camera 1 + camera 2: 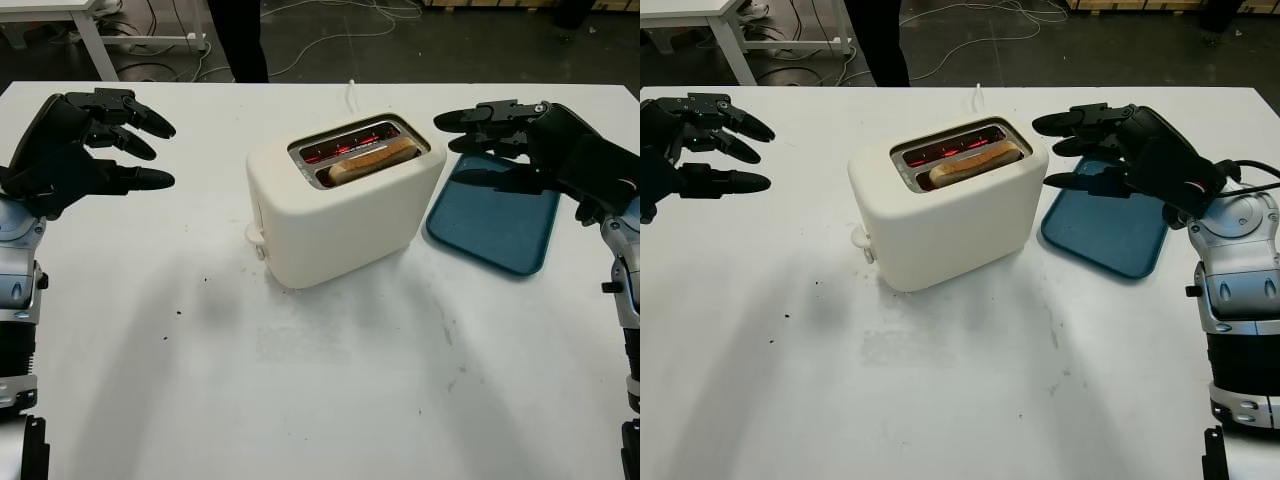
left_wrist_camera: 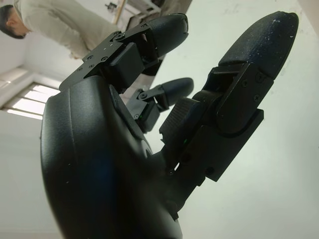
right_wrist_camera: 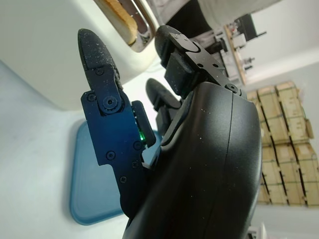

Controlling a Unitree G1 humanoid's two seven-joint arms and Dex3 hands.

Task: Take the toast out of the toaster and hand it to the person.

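A cream toaster (image 1: 340, 205) stands mid-table, its slots glowing red. A slice of toast (image 1: 372, 160) sits in the near slot, its top edge poking out; it also shows in the right wrist view as toast (image 3: 118, 14). My right hand (image 1: 490, 145) hovers open just right of the toaster, above the blue tray, fingers pointing toward the toaster's top. My left hand (image 1: 125, 140) is open, raised over the table's left side, well clear of the toaster. A person (image 1: 238, 40) stands behind the table's far edge, and appears as a person (image 2: 45, 20) in the left wrist view.
A blue tray (image 1: 495, 215) lies flat on the white table (image 1: 330, 380) right of the toaster. The toaster's white cord (image 1: 351, 95) runs to the far edge. A white desk leg (image 1: 95, 45) and cables lie on the floor beyond.
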